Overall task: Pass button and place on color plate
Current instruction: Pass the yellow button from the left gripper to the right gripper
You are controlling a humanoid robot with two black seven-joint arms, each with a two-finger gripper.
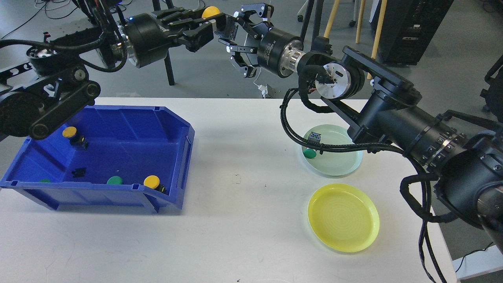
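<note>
My left gripper (pixel 214 24) is shut on a yellow button (pixel 210 11) and holds it high above the table's far edge. My right gripper (pixel 240 35) is partly closed, its fingers around the button's dark base from the right; I cannot tell if they touch it. The yellow plate (pixel 343 217) lies bare at the front right. The pale green plate (pixel 334 155) behind it holds a green button (pixel 310 153). The blue bin (pixel 118 157) on the left holds two yellow buttons (pixel 70 132) (pixel 151 181) and two green buttons (pixel 114 180).
My right arm (pixel 393 118) crosses above the green plate with a black cable loop hanging over it. Chair and stand legs (pixel 310 19) stand beyond the table's far edge. A small dark part (pixel 79 171) lies in the bin.
</note>
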